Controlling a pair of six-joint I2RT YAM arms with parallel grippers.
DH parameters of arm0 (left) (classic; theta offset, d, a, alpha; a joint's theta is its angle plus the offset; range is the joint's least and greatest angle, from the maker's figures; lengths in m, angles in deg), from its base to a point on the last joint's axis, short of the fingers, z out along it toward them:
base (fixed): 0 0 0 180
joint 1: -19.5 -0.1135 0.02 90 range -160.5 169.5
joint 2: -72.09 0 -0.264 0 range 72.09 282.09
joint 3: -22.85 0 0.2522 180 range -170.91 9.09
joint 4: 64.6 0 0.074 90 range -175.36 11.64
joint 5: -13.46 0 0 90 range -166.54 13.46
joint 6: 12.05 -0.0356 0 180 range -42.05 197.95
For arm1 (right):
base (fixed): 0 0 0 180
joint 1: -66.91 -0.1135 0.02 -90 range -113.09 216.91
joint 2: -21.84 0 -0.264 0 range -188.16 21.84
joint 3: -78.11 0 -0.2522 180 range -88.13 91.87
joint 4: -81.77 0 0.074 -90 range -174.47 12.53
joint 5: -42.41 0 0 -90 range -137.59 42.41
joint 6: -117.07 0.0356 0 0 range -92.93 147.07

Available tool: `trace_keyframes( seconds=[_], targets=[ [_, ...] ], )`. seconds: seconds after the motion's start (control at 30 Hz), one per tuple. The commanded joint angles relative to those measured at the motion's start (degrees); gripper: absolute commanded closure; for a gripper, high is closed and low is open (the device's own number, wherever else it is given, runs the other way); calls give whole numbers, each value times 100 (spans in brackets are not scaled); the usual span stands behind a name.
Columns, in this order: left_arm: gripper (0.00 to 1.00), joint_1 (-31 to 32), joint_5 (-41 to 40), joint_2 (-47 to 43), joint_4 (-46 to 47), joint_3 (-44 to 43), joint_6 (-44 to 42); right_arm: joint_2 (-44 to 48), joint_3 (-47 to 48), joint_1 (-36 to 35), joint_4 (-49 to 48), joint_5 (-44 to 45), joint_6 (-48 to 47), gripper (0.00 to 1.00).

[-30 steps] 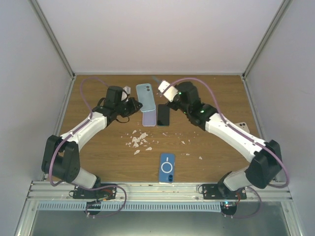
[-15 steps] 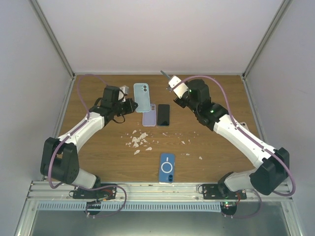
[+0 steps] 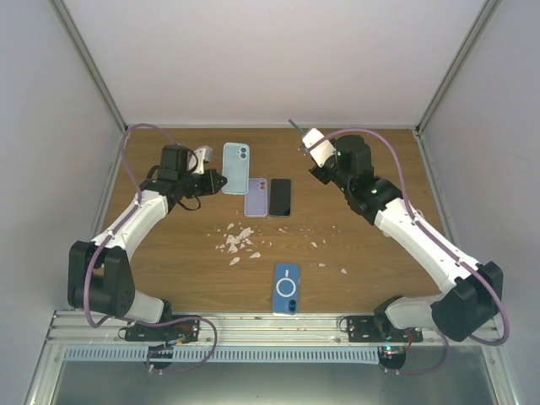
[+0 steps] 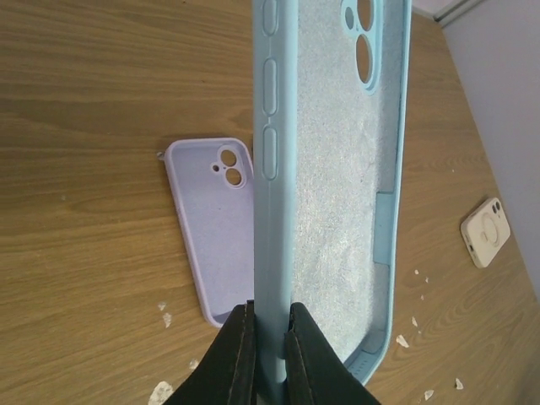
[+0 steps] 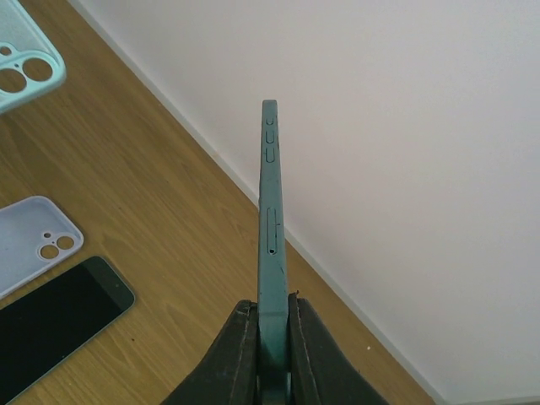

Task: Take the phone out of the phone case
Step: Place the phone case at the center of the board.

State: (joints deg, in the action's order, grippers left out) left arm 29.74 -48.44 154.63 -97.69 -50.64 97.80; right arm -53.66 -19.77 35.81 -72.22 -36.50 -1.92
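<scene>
**Two halves part: phone free of its case**

And they're apart! The left gripper is clamped on the long edge of the pale blue case, and its wrist view looks straight into the fuzzy lining: nothing inside. The right gripper is pinched tight on the dark green phone, held edge-on and up off the table, out near the back wall.

A second ago the two were huddled together over the middle. Now the case has swung out left and the phone has gone right and back, well clear of each other. That reads as the separation done.

Below lie a lilac case and a black phone side by side. White crumbs are scattered in front of them, with a blue case nearer the bases.

What's left, I'd judge, is setting both pieces down, and these thin edge grips could let one slip.
</scene>
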Motion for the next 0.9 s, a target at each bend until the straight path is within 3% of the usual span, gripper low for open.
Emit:
trace_keyframes(
  seconds=[0.0, 0.3, 0.87],
  targets=[
    [100, -262, 328, -264, -40, -59, -368, 211, 20, 122, -199, -110, 130, 100],
    [100, -590, 421, -177, 172, 360, -404, 238, 70, 381, -122, -297, 294, 100],
    [100, -725, 723, 1215, 229, 70, -276, 159, 116, 753, 51, -709, 601, 99]
  ],
)
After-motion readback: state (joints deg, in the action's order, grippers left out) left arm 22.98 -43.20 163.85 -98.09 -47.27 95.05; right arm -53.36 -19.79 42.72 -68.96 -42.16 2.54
